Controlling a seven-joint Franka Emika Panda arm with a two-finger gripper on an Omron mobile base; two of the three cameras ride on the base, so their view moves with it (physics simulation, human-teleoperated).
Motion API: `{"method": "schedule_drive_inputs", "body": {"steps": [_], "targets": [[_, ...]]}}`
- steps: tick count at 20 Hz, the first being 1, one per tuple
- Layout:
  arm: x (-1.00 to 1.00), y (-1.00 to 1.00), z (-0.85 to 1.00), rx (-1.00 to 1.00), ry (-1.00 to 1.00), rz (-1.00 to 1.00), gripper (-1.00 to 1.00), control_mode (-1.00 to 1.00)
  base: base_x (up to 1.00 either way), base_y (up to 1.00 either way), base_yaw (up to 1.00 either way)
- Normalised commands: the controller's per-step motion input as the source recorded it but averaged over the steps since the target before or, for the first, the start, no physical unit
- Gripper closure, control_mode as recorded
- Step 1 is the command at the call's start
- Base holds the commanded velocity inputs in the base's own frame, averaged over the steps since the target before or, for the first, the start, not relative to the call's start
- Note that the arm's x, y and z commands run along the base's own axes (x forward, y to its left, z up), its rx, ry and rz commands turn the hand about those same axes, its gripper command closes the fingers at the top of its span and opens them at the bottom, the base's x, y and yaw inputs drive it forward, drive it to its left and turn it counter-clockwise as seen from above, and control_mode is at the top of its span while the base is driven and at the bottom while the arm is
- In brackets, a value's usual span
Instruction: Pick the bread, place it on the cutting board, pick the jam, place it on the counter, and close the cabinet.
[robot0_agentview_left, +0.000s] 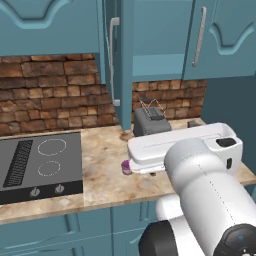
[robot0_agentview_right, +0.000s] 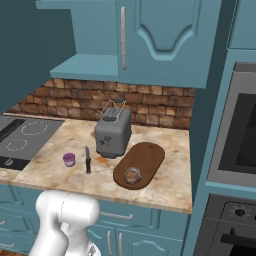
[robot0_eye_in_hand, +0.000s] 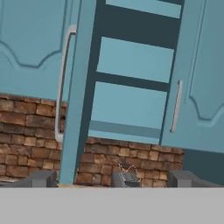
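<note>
The jam (robot0_agentview_right: 69, 159) stands on the surface (robot0_agentview_right: 165, 185) near the stovetop (robot0_agentview_right: 22, 137), with a knife (robot0_agentview_right: 88, 160) just beside it and the toaster (robot0_agentview_right: 113, 132) further right. The bread (robot0_agentview_right: 132, 175) sits on the near end of the cutting board (robot0_agentview_right: 140, 164). So both placements look done, and the step in hand is closing the cabinet.

In the hand view the open cabinet door (robot0_eye_in_hand: 78, 92) stands edge-on, its handle (robot0_eye_in_hand: 62, 83) to its left and bare shelves to its right. The tool (robot0_eye_in_hand: 110, 180) is empty and its fingers (robot0_eye_in_hand: 41, 179) appear spread, though only the tips show at the frame's bottom.

Next, I judge, the tool must reach the door's outer face and push it round until shut.
</note>
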Motion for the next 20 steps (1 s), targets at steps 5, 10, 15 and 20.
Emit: {"method": "schedule_drive_inputs", "body": {"steps": [5, 10, 15, 20], "targets": [[0.00, 0.40, -0.15, 0.00, -0.02, 0.00, -1.00, -1.00, 0.00, 0.00, 0.00], [0.00, 0.31, -0.05, 0.00, -0.02, 0.00, -1.00, -1.00, 0.00, 0.00, 0.00], [0.00, 0.25, 0.00, 0.00, -0.02, 0.00, -1.00, -1.00, 0.00, 0.00, 0.00], [0.05, 0.14, 0.00, 0.00, -0.05, 0.00, -1.00, -1.00, 0.00, 0.00, 0.00]]}}
